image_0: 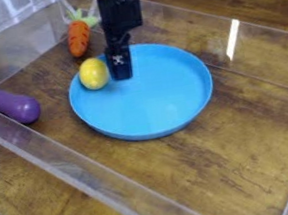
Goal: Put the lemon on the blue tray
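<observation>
The lemon [91,74] is small, yellow and egg-shaped, and lies at the left rim of the big round blue tray [159,97]. I cannot tell whether it rests on the rim or just beside it. My black gripper [119,73] points straight down, low over the tray's left part, right next to the lemon on its right side. One finger [122,62] with a white mark shows plainly. The jaws stand open and hold nothing.
An orange carrot [78,36] lies behind the lemon at the back. A purple eggplant [12,106] lies to the left of the tray. Clear plastic walls [60,162] fence the wooden table [248,155] on the left and front.
</observation>
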Robot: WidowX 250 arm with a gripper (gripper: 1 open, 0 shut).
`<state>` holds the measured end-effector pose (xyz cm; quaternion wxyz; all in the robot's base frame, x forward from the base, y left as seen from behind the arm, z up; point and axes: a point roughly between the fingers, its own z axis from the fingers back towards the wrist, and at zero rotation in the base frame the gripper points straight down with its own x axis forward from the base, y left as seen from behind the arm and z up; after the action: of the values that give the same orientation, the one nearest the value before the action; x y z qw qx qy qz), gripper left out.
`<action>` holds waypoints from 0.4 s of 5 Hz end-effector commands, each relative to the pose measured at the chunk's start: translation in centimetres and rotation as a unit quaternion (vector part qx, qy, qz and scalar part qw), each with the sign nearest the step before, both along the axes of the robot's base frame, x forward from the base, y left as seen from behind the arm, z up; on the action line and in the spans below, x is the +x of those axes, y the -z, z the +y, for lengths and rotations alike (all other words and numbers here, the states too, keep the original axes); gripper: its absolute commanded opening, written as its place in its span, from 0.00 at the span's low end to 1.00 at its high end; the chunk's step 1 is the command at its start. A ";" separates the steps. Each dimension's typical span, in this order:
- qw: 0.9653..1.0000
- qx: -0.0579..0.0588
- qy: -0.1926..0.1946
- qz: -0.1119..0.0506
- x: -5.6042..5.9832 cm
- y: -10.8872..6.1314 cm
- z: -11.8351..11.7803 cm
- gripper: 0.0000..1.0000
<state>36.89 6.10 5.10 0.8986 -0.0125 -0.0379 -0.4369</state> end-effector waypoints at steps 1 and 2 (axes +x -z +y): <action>0.999 0.006 0.002 -0.037 1.3 -1.9 0.9 1.00; 0.999 0.007 0.009 -0.037 1.7 -1.6 1.1 1.00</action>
<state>37.66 6.26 4.38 0.8902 -0.0112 -0.0387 -0.4538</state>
